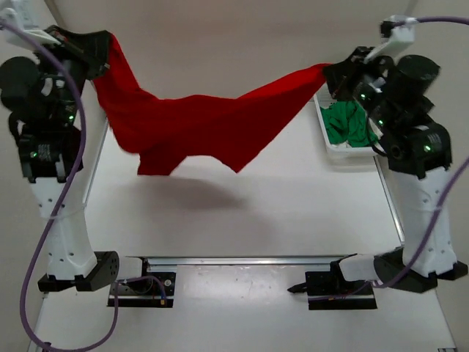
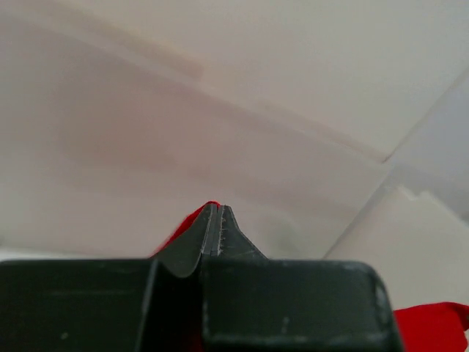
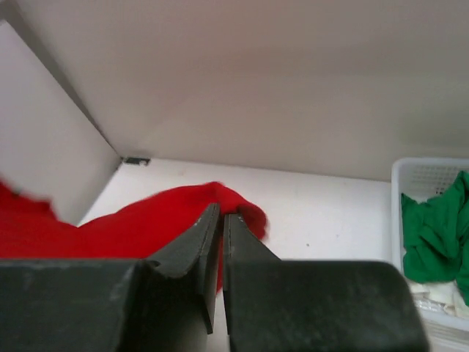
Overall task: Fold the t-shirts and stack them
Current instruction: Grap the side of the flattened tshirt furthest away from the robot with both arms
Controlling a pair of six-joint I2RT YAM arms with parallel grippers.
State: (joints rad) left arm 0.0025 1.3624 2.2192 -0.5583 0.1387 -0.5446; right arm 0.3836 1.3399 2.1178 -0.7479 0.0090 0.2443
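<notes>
Though a sliver at each wrist, red t-shirt [image 1: 198, 128] whole from above, left pincer [image 2: 215, 220] and right pincer [image 3: 221, 220] tight on it.

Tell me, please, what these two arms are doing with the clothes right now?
Both arms are holding one red t-shirt up in the air. The left gripper is shut on one end and the right gripper on the other, so the cloth sags between them above the table, casting a shadow on it. It is not folded yet. A green t-shirt lies crumpled in the white mesh basket at the right, and nothing is stacked on the table.
</notes>
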